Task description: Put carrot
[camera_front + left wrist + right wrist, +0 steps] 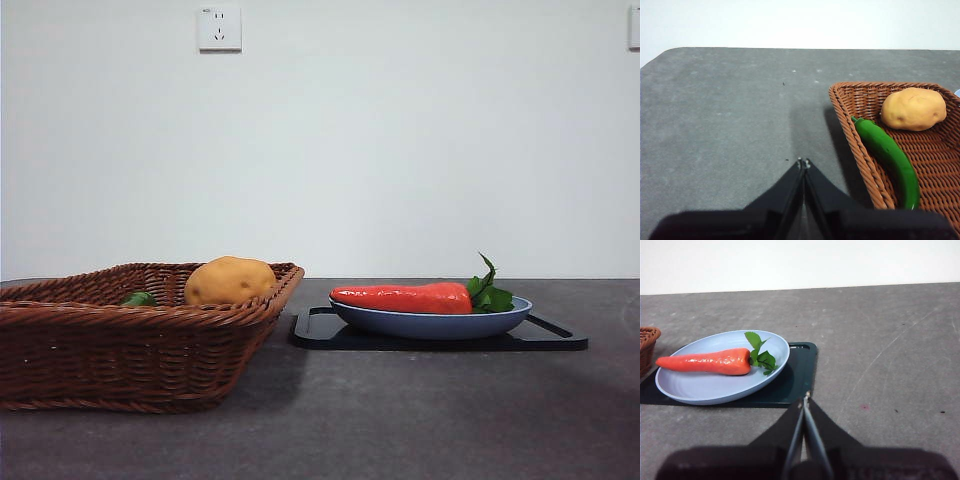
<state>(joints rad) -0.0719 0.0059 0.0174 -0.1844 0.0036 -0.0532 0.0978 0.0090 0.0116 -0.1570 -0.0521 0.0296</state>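
The carrot [402, 298] lies on its side in a shallow blue plate [430, 324], with its green leaves [489, 293] resting at the plate's rim and its pointed tip directed toward the basket [120, 345]. The plate sits on a flat black board [555, 338], and the board lies on the dark grey table [420, 420]. The brown wicker basket stands just beside the board, on the side of the carrot's tip. The basket holds a rounded yellow-brown potato [229, 281] and a long green pepper [887, 155]; the pepper lies along one inner wall, and the potato rests near the pepper's stem end. In the front view only a small green part of the pepper shows above the basket rim. The left claw [803, 162] is fully closed with its two jaws meeting at the tips, holds nothing, and hangs above bare table just beside the basket's outer wall. The right claw [806, 398] is likewise fully closed and holds nothing; it hangs above the table near the edge of the black board, apart from the plate and the carrot. Neither arm appears in the front view.
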